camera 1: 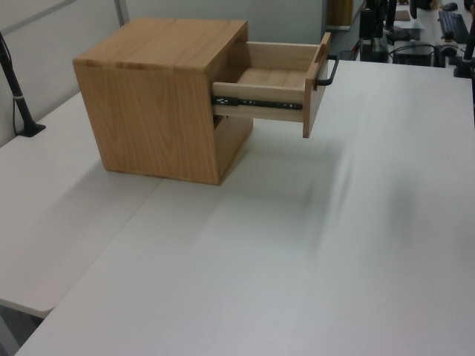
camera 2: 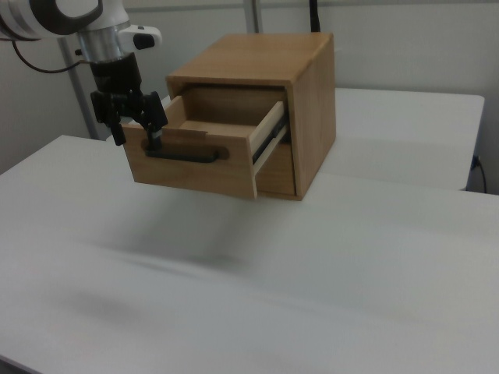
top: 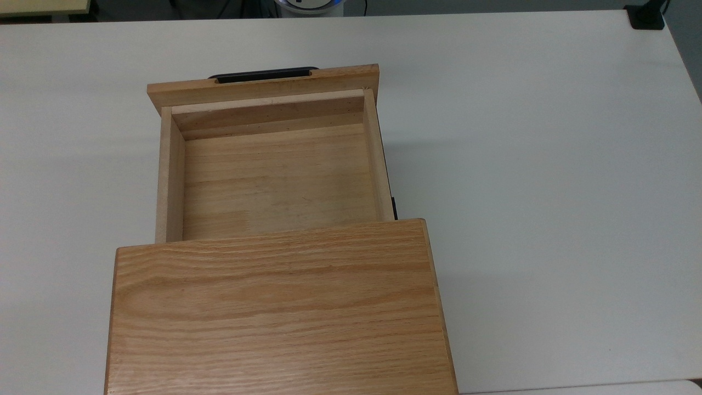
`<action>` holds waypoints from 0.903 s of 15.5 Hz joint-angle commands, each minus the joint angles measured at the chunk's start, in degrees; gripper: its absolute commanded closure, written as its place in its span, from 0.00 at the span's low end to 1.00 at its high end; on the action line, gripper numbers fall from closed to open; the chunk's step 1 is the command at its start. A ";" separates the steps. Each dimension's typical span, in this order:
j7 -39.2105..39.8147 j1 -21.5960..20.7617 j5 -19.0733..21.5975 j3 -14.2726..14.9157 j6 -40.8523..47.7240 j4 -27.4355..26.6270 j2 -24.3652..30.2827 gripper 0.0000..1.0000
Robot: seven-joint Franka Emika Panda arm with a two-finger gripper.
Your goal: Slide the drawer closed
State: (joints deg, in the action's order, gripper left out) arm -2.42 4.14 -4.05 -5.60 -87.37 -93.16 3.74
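The drawer [top: 274, 181] is pulled well out of the oak-grain cabinet [top: 274, 307], and its tray is empty. Its black bar handle [top: 263, 75] runs along the wide front panel. In the left view the drawer [camera 1: 274, 78] juts toward the left view's right from the cabinet [camera 1: 156, 96], with the handle [camera 1: 332, 70] at its end. In the right view my gripper [camera 2: 137, 140] hangs open, fingers down, in front of the left end of the drawer's front panel [camera 2: 203, 175], just above the handle [camera 2: 183, 156]. Nothing is held between the fingers.
The cabinet stands on a white table [top: 548, 164] with bare surface around it. A black mount [top: 647, 16] sits at the top view's far right corner. A black post [camera 1: 18, 96] stands at the left view's left edge.
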 commanded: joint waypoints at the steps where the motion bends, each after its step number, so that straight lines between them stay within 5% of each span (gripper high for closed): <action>1: 1.02 -0.72 -1.05 -0.03 1.93 0.88 -0.14 0.00; 4: 2.24 -0.98 -1.14 -0.20 1.76 0.53 -0.23 0.07; 10: 5.58 -2.12 -0.96 -0.29 2.02 0.53 -0.32 0.86; 14: 8.40 -2.21 -0.35 -0.29 2.02 -0.53 -1.01 1.00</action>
State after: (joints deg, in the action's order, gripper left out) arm 3.71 2.54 -4.05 -6.02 -87.12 -93.36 3.44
